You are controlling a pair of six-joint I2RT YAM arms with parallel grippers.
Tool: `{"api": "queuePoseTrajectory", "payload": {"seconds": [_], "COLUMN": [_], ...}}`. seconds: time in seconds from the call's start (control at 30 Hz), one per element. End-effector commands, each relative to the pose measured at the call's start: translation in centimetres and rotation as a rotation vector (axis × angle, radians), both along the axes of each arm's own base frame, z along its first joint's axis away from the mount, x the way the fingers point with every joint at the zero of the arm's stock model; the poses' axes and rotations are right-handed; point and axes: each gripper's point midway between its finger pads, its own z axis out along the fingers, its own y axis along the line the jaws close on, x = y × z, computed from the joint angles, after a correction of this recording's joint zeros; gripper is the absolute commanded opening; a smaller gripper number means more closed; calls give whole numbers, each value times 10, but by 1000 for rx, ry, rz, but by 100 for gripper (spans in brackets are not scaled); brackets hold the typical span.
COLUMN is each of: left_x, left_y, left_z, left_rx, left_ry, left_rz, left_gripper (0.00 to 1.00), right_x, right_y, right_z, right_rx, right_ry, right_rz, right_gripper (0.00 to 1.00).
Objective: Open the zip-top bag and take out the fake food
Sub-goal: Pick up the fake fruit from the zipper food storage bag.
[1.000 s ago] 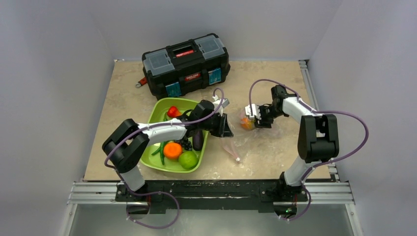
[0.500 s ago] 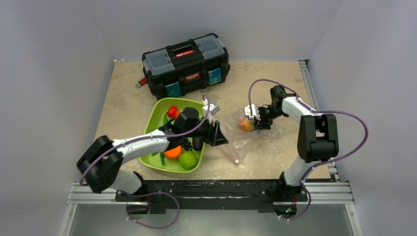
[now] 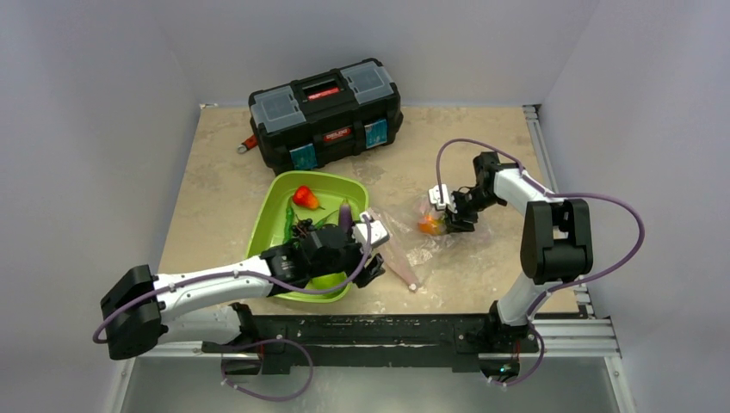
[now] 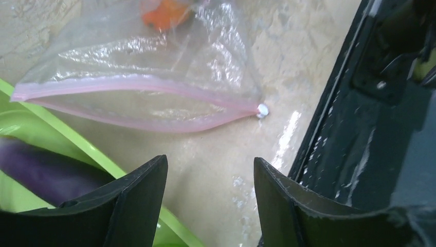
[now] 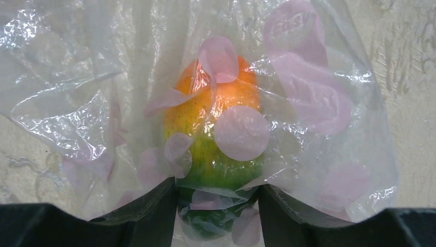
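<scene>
The zip-top bag [image 3: 411, 245] lies crinkled on the table right of the lime-green tray [image 3: 267, 206]. Its pink zip strip [image 4: 139, 95] stands slightly parted. My left gripper [image 4: 210, 159] is open with nothing between its fingers. It hangs over the tray's near right corner [image 3: 372, 262], short of the bag's mouth. My right gripper [image 5: 216, 206] is shut on an orange-green mango [image 5: 213, 134] through the plastic at the bag's far end [image 3: 448, 215]. In the tray lie a red-orange pear, a purple eggplant [image 3: 345, 217] and green bean pods [image 3: 287, 222]. My left arm hides other pieces.
A black toolbox [image 3: 325, 112] stands at the back of the table, with a red-handled tool [image 3: 248, 143] beside its left end. The black base rail [image 4: 370, 118] runs along the near edge, on the near side of my left gripper.
My left gripper has opened and drawn back from beside the bag's mouth toward the near edge, hanging over the tray's front corner. The right gripper has kept its hold on the mango.
</scene>
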Motion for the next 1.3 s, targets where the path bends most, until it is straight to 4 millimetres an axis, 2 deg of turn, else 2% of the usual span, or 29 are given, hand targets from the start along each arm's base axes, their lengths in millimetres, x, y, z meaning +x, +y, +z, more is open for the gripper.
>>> {"api": "queuePoseTrajectory", "payload": {"seconds": [0.0, 0.17, 0.33, 0.5, 0.6, 0.67, 0.73, 0.8, 1.0, 1.27], "left_x": [22, 27, 28, 40, 43, 45, 45, 43, 38, 52], "left_y": [13, 6, -2, 3, 5, 6, 5, 4, 1, -24], "left_z": [-17, -30, -30, -31, -29, -31, -38, -44, -47, -61], "left_rx": [138, 166, 135, 88, 46, 25, 27, 34, 26, 96], "left_ry": [-239, -271, -284, -290, -293, -283, -259, -238, -293, -343], "left_rz": [39, 14, 5, 112, 151, 177, 176, 156, 88, 21], "left_gripper": [61, 58, 57, 61, 70, 84, 88, 86, 71, 67], "right_x": [-25, -29, -31, -29, -30, -30, -30, -29, -28, -34], "right_y": [2, 3, 7, 8, 10, 11, 13, 14, 17, 21], "right_z": [-1, 1, 2, 2, 3, 4, 5, 7, 11, 15], "right_rx": [19, 30, 52, 60, 70, 76, 85, 94, 113, 137], "right_ry": [101, 113, 125, 136, 142, 147, 148, 150, 151, 183], "right_rz": [25, 37, 37, 25, 23, 23, 22, 19, 20, 36], "right_gripper": [16, 16, 15, 15, 15, 15, 15, 15, 14, 13]}}
